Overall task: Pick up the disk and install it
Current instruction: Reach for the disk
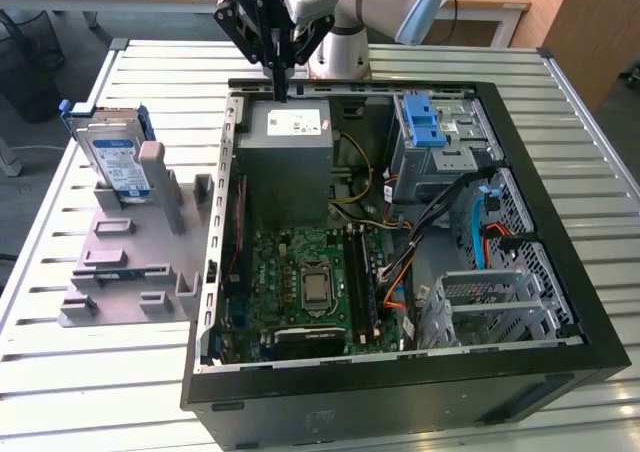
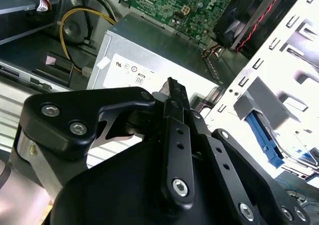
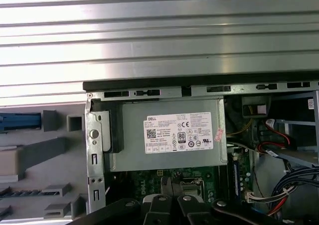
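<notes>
The disk [image 1: 113, 158] stands on edge in a grey holder [image 1: 130, 262] on the table, at the exterior view's left of the open computer case [image 1: 400, 392]. It is silver with a white-and-blue label and blue rails. Its blue rail [image 3: 20, 121] shows edge-on in the first wrist view. My gripper [image 1: 281, 92] hangs over the far edge of the case, just above the grey power-supply box [image 1: 290, 152]. The fingers are pressed together with nothing between them, and the gripper [image 2: 172, 84] points at the box [image 3: 169, 140] in both wrist views. It is well apart from the disk.
Inside the case lie the green motherboard [image 1: 310, 272], a grey drive cage with a blue latch [image 1: 430, 132], loose cables [image 1: 480, 222] and a second metal cage [image 1: 490, 307]. The slatted white table [image 1: 100, 382] surrounds the case.
</notes>
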Available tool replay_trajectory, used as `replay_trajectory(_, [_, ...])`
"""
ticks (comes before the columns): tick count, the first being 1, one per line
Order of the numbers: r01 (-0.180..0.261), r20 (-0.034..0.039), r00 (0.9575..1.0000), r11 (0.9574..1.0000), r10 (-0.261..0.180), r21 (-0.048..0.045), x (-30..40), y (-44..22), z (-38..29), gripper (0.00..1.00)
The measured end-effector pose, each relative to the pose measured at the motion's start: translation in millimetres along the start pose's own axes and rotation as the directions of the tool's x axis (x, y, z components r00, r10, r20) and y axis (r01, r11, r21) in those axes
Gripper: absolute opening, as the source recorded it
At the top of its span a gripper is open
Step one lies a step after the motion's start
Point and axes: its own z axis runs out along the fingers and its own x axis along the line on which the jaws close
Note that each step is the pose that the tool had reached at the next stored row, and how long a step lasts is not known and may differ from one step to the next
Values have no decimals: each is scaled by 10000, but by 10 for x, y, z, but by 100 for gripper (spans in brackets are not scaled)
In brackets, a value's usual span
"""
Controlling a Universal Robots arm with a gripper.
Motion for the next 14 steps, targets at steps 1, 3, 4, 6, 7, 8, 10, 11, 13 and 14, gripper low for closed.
replay_trajectory(1, [0,0,10000,10000,0,-1,4,1,0,11])
replay_trajectory(3, [2,0,10000,10000,-2,-1,5,1,0,11])
replay_trajectory(4, [2,0,10000,10000,-2,-1,5,1,0,11])
replay_trajectory(6, [1,0,10000,10000,-1,0,6,0,0,11])
replay_trajectory(7, [1,0,10000,10000,-1,-1,7,0,0,11])
replay_trajectory(8, [-1,0,10000,10000,1,0,11,0,0,11])
replay_trajectory(10, [0,0,10000,10000,0,0,32,-2,-1,11])
replay_trajectory(11, [1,0,10000,10000,-1,0,45,-1,-1,11])
replay_trajectory(13, [0,0,10000,10000,0,0,69,-1,-1,11])
replay_trajectory(14, [0,0,10000,10000,0,0,81,-2,-2,11])
